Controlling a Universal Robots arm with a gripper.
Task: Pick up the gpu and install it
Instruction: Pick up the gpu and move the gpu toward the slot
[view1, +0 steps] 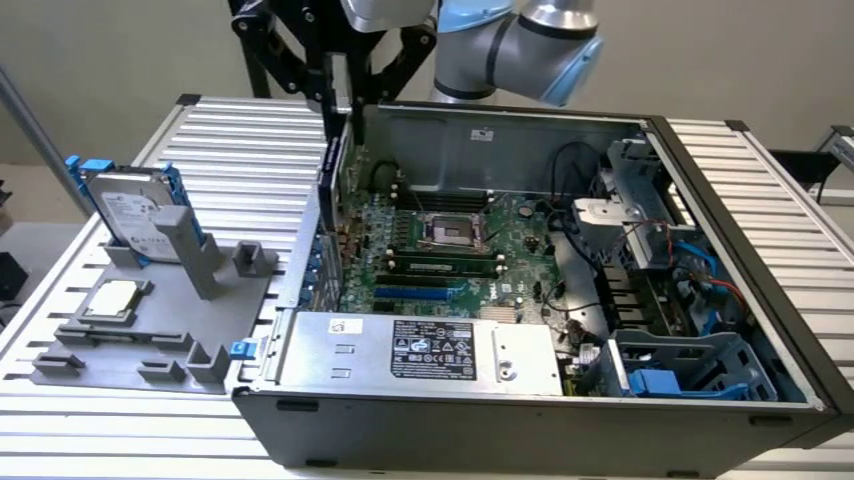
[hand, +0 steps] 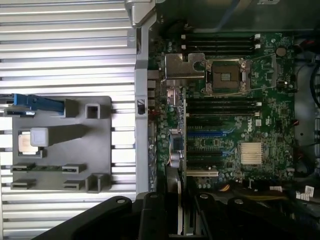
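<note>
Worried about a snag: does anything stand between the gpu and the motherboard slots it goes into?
Nothing visible does. The gripper is shut on the gpu, holding it edge-on over the edge of the motherboard, beside the case wall. The expansion slots below lie bare; only that wall is close alongside the card.

The gpu (view1: 332, 160), a thin dark card, hangs upright and edge-on over the case (view1: 534, 410) wall at the exterior view's left.
</note>
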